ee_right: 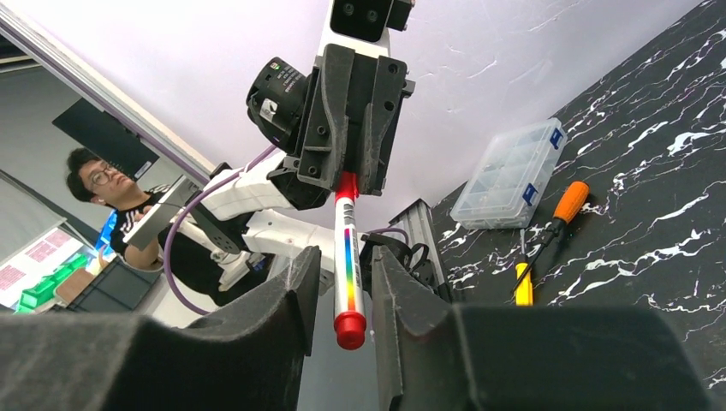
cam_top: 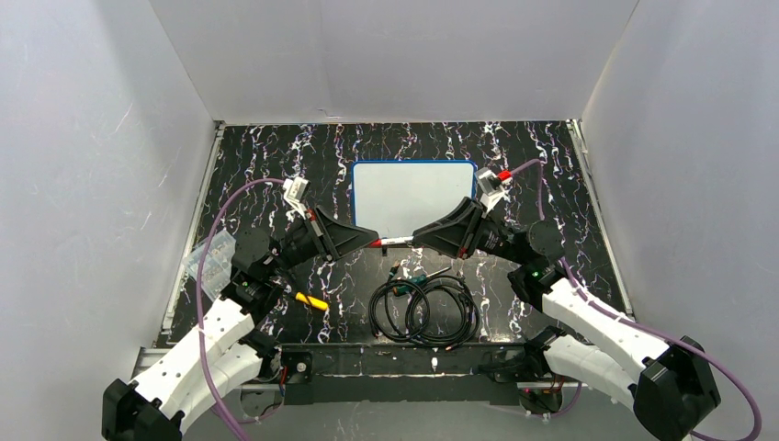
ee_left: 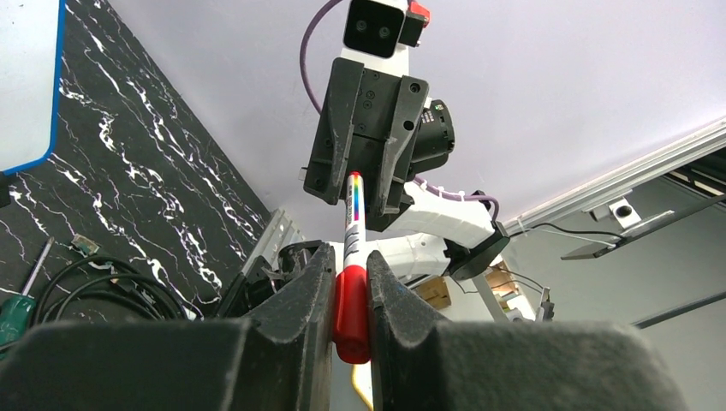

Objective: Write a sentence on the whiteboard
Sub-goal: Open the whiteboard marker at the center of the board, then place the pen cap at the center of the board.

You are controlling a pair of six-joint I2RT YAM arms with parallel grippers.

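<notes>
The whiteboard (cam_top: 413, 197), blue-framed, lies flat at the back middle of the table; its face looks blank and no sentence is in view. Both grippers meet just in front of its near edge, with a marker (cam_top: 395, 242) held level between them. My left gripper (ee_left: 351, 257) is shut on the marker's red cap (ee_left: 351, 312). The white barrel with its rainbow stripe (ee_left: 353, 218) runs across to my right gripper (ee_right: 342, 257). The right jaws stand apart on either side of the marker's red tail end (ee_right: 349, 327), with a gap on each side.
A coil of black cables (cam_top: 424, 310) and a green-handled screwdriver (cam_top: 418, 278) lie near the front middle. A yellow screwdriver, an orange screwdriver (cam_top: 310, 300) and a clear plastic compartment box (cam_top: 209, 265) sit at the left. White walls enclose the table.
</notes>
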